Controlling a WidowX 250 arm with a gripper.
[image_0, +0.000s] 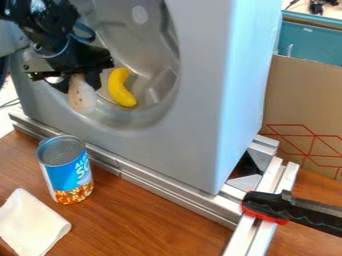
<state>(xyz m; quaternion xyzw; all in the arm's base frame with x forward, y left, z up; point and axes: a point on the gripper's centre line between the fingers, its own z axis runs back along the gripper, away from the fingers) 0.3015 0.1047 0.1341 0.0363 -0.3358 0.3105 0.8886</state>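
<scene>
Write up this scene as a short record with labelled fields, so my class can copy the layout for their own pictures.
Claw: the black two-finger claw, at the grey box's round hollow
Held: pale, speckled, rounded object, between the fingers
Beside it: curved yellow banana, in the hollow
Housing: large grey box, behind silvery metal rails
Foreground: upright blue can and white cloth, on brown wooden table
Right side: black-and-red clamp, at the rails
</scene>
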